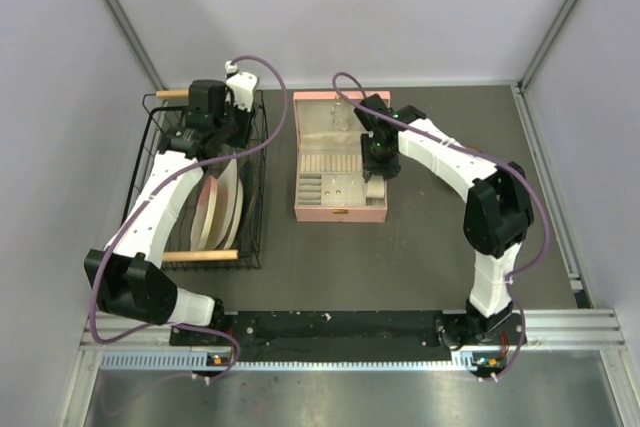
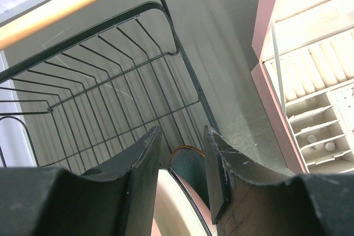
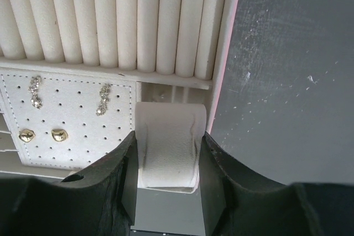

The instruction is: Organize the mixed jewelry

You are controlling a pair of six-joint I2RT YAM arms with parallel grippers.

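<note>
Here, right tool clamps white cushion in pink box; left tool part-open, empty.

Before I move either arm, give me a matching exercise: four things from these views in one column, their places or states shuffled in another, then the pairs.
Things:
1. left tool
2. right tool
3. gold earrings
4. plates

Places or states:
A. pinned on the dotted panel in the pink box
B. leaning on edge in the wire basket
C. closed on the white cushion
D. open, over the wire basket

Pairs: 1-D, 2-C, 3-A, 4-B
</note>
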